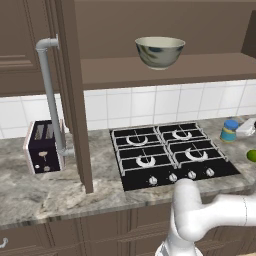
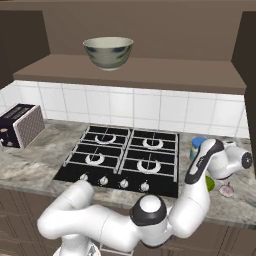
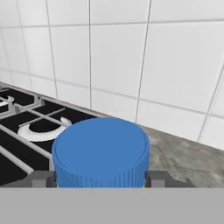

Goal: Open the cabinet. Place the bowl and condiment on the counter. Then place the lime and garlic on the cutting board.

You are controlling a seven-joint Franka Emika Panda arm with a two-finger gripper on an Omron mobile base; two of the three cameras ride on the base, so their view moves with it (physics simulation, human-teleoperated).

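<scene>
- At the right edge of the left base view, the small cylindrical jar with a blue lid and teal body (image 1: 229, 130) is standing on the grey-beige marbled stone counter (image 1: 45, 192), just beside the black four-burner gas hob (image 1: 170, 155), so the condiment part of the task looks done or nearly done.
- Low in the hand view, the two-finger gripper (image 3: 101, 178) is sitting with one dark finger tip on each side of the blue lid; the tips are flanking it closely, though whether they are pressing on it cannot be told.
- Across the top of both base views, the dark brown wooden wall cabinet (image 1: 75, 95) is standing open, its door swung out on the left of the left base view with the long grey bar handle facing the camera, leaving the shelf reachable.
- At upper centre, the wide round ceramic bowl, mottled grey-green outside and cream inside (image 1: 160, 51), is resting upright on that shelf, apparently next to be brought down.
- At the far right edge of the left base view, the small bright green lime (image 1: 251, 155) is lying on the counter near the jar, awaiting the cutting board.
- At the left, a dark two-slot toaster (image 1: 44, 146) is sitting well apart from the work.
</scene>
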